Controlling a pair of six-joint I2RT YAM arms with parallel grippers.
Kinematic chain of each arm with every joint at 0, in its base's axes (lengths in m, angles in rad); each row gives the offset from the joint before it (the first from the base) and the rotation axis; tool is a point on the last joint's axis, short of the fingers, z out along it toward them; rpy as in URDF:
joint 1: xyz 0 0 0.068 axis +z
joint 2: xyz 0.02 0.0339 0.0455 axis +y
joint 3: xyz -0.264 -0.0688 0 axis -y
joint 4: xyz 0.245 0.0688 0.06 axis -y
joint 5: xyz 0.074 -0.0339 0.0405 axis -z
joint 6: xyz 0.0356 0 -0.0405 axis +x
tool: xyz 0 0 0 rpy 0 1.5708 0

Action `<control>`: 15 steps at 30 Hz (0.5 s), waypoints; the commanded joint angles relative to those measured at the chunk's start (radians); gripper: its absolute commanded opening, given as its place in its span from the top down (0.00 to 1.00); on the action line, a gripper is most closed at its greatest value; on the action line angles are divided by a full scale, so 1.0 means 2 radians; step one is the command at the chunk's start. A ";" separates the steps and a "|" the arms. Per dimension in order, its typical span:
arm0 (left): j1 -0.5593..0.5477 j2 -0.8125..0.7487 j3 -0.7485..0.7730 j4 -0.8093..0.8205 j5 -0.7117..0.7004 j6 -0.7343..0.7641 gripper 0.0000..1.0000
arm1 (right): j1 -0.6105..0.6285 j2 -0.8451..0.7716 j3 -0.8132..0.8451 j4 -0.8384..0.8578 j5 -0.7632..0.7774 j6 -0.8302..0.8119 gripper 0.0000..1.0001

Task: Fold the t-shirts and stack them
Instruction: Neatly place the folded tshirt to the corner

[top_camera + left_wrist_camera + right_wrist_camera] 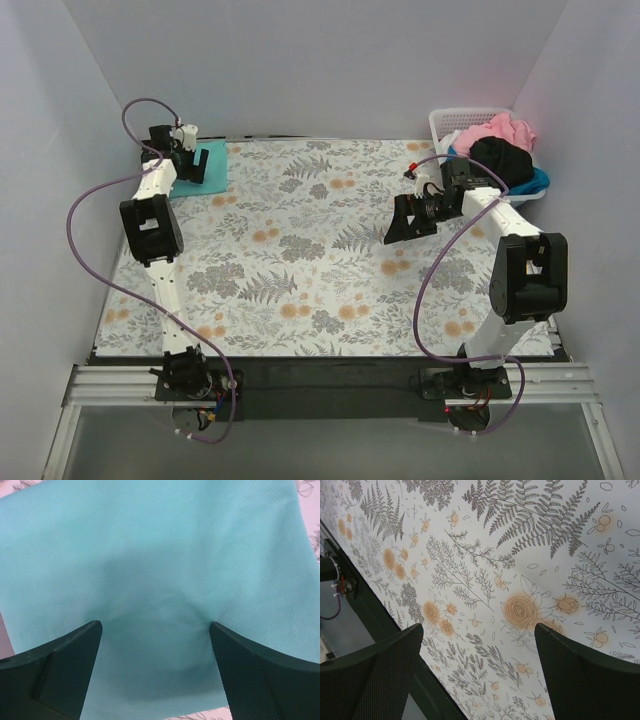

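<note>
A folded teal-green t-shirt [213,166] lies flat at the far left corner of the table and fills the left wrist view [160,555]. My left gripper [192,166] is open right over it, fingers spread with the cloth between and below them [156,630], holding nothing. Pink [495,131], black [503,158] and blue [535,183] t-shirts are heaped in the white basket [443,121] at the far right. My right gripper [403,230] is open and empty above the bare table cloth [476,630], left of the basket.
The grey-and-orange floral table cloth [320,250] covers the table. White walls close in on the left, back and right. A dark rail [330,380] runs along the near edge, also seen in the right wrist view [385,625].
</note>
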 commanded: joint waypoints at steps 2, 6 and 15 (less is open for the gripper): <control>-0.003 0.078 0.005 -0.082 -0.035 0.067 0.12 | -0.001 0.005 0.013 -0.003 -0.008 -0.008 0.02; -0.003 0.071 -0.012 -0.051 -0.026 0.083 0.13 | -0.001 0.005 0.016 -0.006 -0.005 -0.007 0.02; 0.005 -0.019 0.013 -0.033 0.004 0.090 0.05 | -0.001 0.003 0.037 -0.008 -0.018 -0.008 0.02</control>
